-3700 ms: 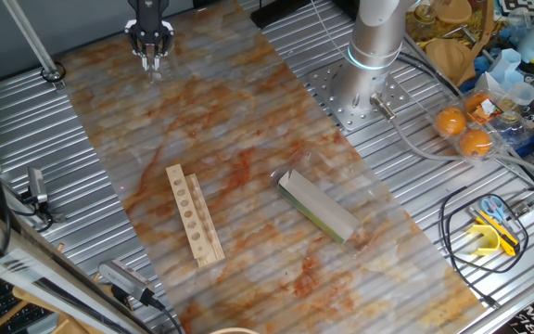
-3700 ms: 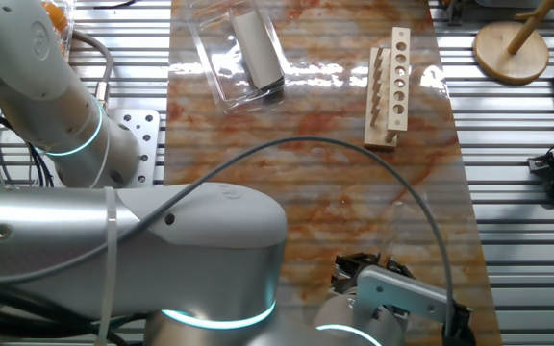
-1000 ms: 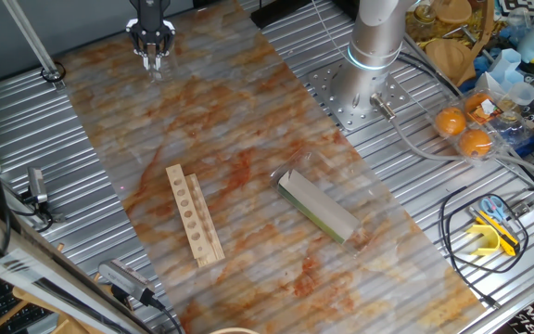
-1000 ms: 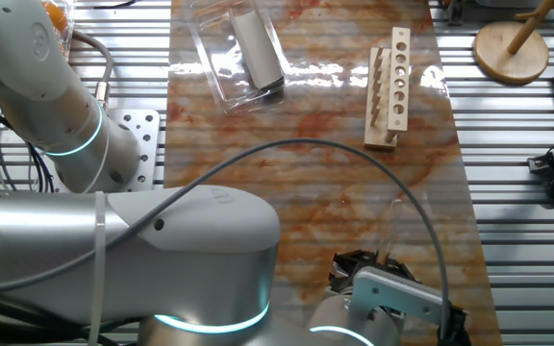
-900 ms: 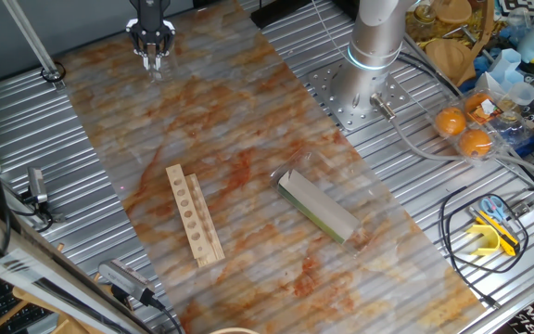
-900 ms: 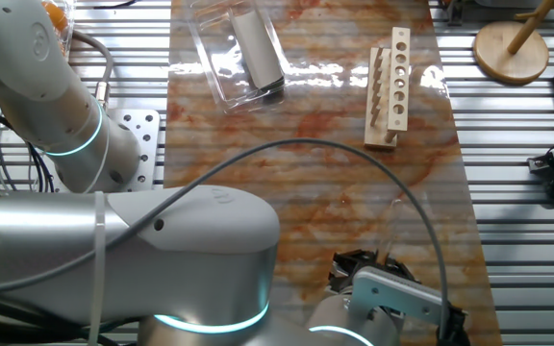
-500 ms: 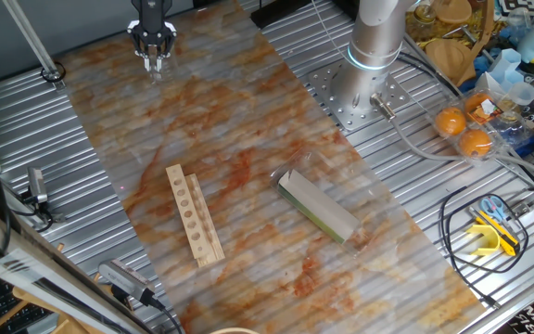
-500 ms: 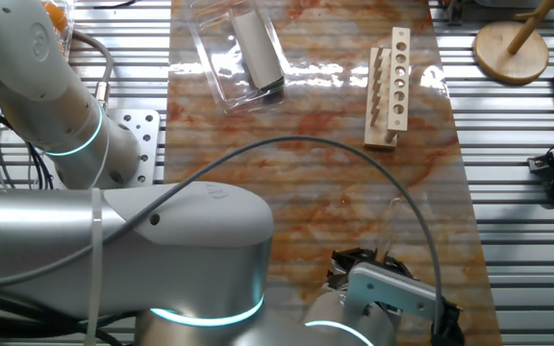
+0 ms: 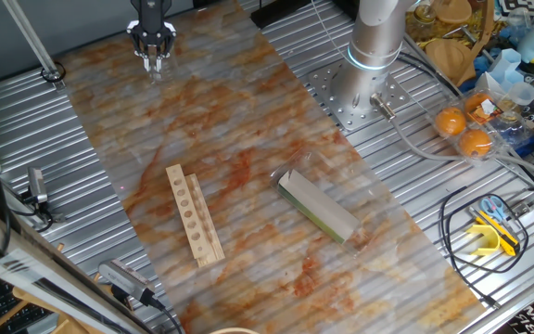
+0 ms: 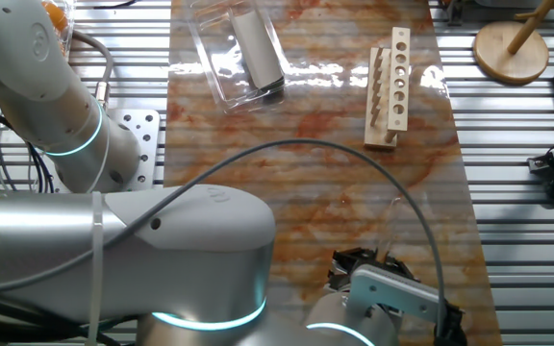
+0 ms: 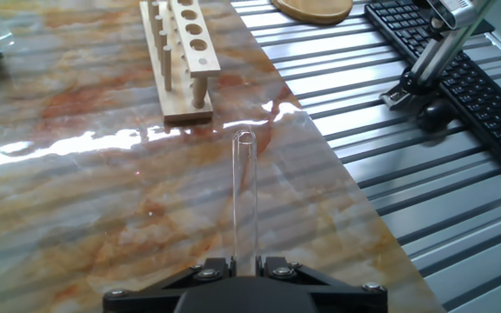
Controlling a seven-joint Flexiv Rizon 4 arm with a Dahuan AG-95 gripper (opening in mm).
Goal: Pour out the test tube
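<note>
— Marbled orange sheeting covers the counter [image 9: 202,139], and ribbed metal flanks it on both sides. Where's your test tube?

— You have the test tube [image 11: 244,196] clamped in the gripper [image 11: 246,265]. In the hand view the two fingers close on its lower end, and the clear glass reaches out ahead of them over the marbled surface, open mouth farthest from the fingers.

— And from the fixed cameras?

— In one fixed view you see the gripper [image 9: 152,48] at the far end of the counter, pointing down above the sheet. The tube is too thin to make out there. In the other fixed view your own arm blocks most of the hand.

— What else is on the counter?

— You have a wooden rack [image 9: 194,214] with a row of round holes, well apart from the gripper. Beyond it sits a clear container [image 10: 227,58] with a grey box [image 10: 258,50] inside. In the hand view the rack [image 11: 179,54] lies ahead of the tube's mouth, and a black keyboard [image 11: 459,65] rests on the ribbed metal to the right.
</note>
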